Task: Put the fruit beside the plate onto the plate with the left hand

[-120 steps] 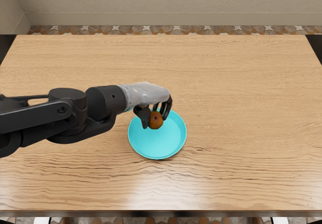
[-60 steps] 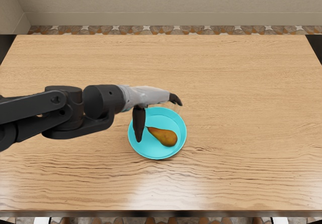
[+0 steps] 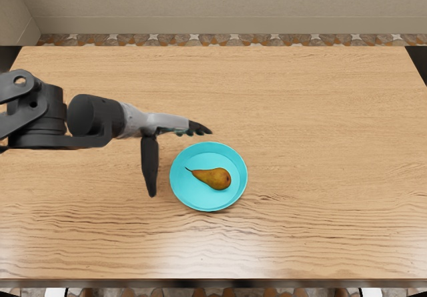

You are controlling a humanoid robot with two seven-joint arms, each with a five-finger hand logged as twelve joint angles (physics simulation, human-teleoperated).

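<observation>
A pale wooden desk (image 3: 320, 110) fills the view, seen from above at a slant. A plain wall and a patterned strip run along its far edge.

The robot's dark left arm (image 3: 47, 113) comes in from the left edge and reaches toward the middle. At its end, the left hand (image 3: 167, 125) is open and holds nothing. Its dark fingers (image 3: 199, 130) stretch out flat, pointing right. The thumb (image 3: 150, 167) hangs straight down toward the desk. It cannot be made out whether the thumb tip touches the wood. The hand sits just left of the plate's far left rim and is apart from the plate.

Just right of the thumb, a round turquoise plate (image 3: 190, 193) rests on the desk near the centre. A brown pear (image 3: 215, 177) lies on its side inside the plate. Its narrow stem end points left and its rounded end points right.
</observation>
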